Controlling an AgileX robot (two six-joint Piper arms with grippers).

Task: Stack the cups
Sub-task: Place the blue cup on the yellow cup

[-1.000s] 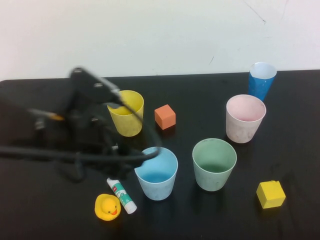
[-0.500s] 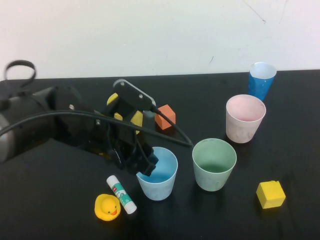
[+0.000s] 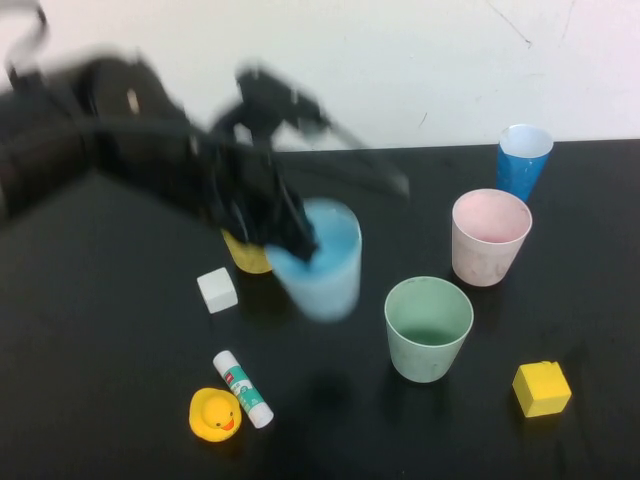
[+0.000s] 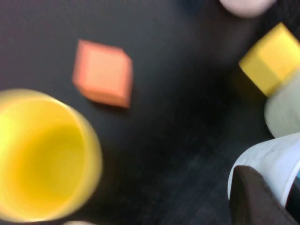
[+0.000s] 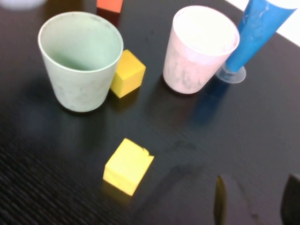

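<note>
While the left gripper (image 3: pixel 290 235) pinches the rim of the light blue cup (image 3: pixel 318 258), that matte tapered tumbler hangs above the table's (image 3: pixel 120 380) middle, just beside the yellow cup (image 3: pixel 245 255). Green cup (image 3: pixel 428 328) and pink cup (image 3: pixel 489 236) stand toward the right edge. Black tabletop meets a white wall (image 3: pixel 400 60). Near the front right corner, the right gripper (image 5: pixel 253 199) shows its fingers parted, holding nothing.

My left end effector (image 3: pixel 290 235) and the light blue plastic tumbler (image 3: pixel 318 262) are motion-blurred; the arm hides most of the yellow plastic tumbler (image 3: pixel 245 256).
</note>
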